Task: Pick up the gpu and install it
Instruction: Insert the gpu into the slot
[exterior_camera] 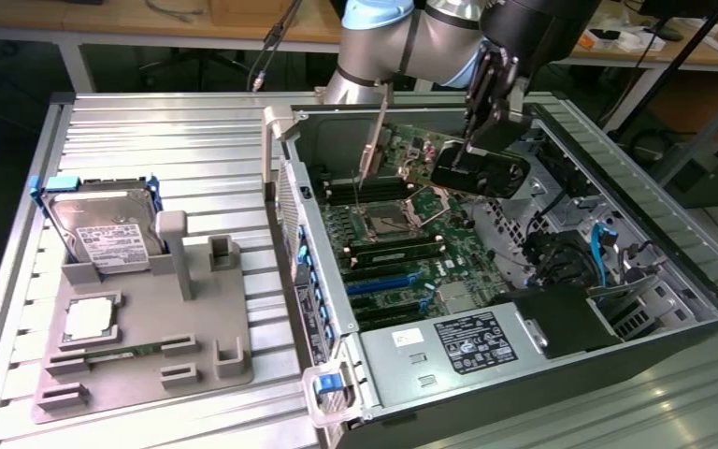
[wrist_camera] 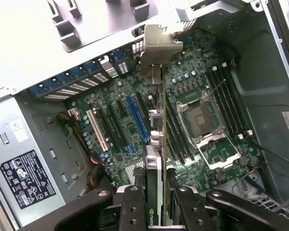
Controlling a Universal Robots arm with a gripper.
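Alignment is what this step turns on, in my judgement. The claw (exterior_camera: 494,138) is clamped on the gpu (exterior_camera: 478,171), which hangs in the air over the motherboard (exterior_camera: 396,253) inside the open computer case (exterior_camera: 658,253) and touches nothing but its grip. The case lies on its side on the table (exterior_camera: 147,131), toward the edge at the exterior view's right. To do the step well, the card's long edge should run parallel to an expansion slot. The card should be kept upright so it cannot rock between the pads, and its metal bracket (wrist_camera: 159,43) should be lined up with the slot openings in the case's rear wall. The wrist view looks along the gpu (wrist_camera: 156,154) edge-on. It shows the fingers (wrist_camera: 134,207) pressed on both faces of the card and the bracket at the far end. It also shows the blue slot (wrist_camera: 137,120) and the cream slot (wrist_camera: 97,130) off to one side, and the CPU socket (wrist_camera: 202,115) off to the other. That sideways offset is hard to read from the exterior view. The exterior view instead shows the card's height above the board and its black shroud. It also takes in the hard drive (exterior_camera: 104,229) standing in a grey fixture (exterior_camera: 147,355), well apart, near the table's opposite edge.
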